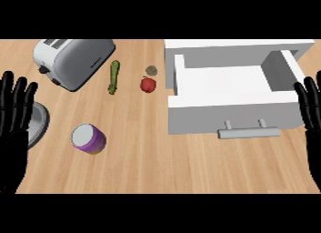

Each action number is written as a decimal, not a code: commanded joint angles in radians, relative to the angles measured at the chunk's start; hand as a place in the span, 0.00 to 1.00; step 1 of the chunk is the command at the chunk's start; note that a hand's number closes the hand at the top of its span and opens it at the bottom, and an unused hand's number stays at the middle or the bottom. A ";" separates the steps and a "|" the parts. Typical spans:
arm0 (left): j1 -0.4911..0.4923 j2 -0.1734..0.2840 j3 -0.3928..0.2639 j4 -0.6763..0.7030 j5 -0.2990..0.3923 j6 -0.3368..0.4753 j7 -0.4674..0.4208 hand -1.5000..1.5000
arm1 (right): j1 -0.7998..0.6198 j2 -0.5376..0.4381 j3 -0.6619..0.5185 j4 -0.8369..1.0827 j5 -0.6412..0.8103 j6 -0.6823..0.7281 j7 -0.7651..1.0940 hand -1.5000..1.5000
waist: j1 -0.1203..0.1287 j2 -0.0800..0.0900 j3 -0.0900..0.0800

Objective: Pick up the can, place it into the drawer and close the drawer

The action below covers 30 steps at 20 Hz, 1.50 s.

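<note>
A purple can (89, 139) with a pale lid lies on the wooden counter, left of centre. The white drawer (230, 113) stands pulled open at the right, its inside bare, its grey handle (249, 132) facing me. My left hand (8, 118) rests open at the left edge, fingers up, a short way left of the can. At the right edge my right hand (317, 113) rests open too, fingers up, just beside the drawer's right wall. Neither hand touches anything.
A silver toaster (72, 61) sits at the back left. A green vegetable (113, 77), a red fruit (148, 84) and a small brown item (151, 69) lie between toaster and drawer. A grey plate's rim (38, 123) shows behind my left hand.
</note>
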 commanded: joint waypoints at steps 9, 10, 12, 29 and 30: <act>0.014 0.335 -0.068 0.194 0.446 -0.623 0.053 0.00 | 0.069 0.044 -0.049 0.045 -0.024 -0.080 0.169 0.00 | 0.011 0.035 -0.011; 0.019 0.381 -0.021 0.207 0.504 -0.674 0.046 0.00 | 0.121 0.040 -0.058 0.048 -0.019 -0.075 0.148 0.00 | 0.016 0.029 -0.010; 0.021 0.450 0.028 0.268 0.596 -0.781 0.026 0.00 | 0.101 0.043 -0.063 0.038 -0.011 -0.097 0.199 0.00 | 0.034 0.025 -0.010; -0.126 0.708 0.203 0.705 0.963 -1.092 0.114 0.00 | 0.396 0.006 -0.256 -0.046 -0.219 0.143 0.036 0.00 | 0.035 0.020 -0.007; -0.182 0.719 0.151 0.690 1.012 -1.017 0.176 0.00 | 0.325 -0.046 -0.323 -0.033 -0.289 0.142 0.101 0.00 | 0.035 0.021 -0.007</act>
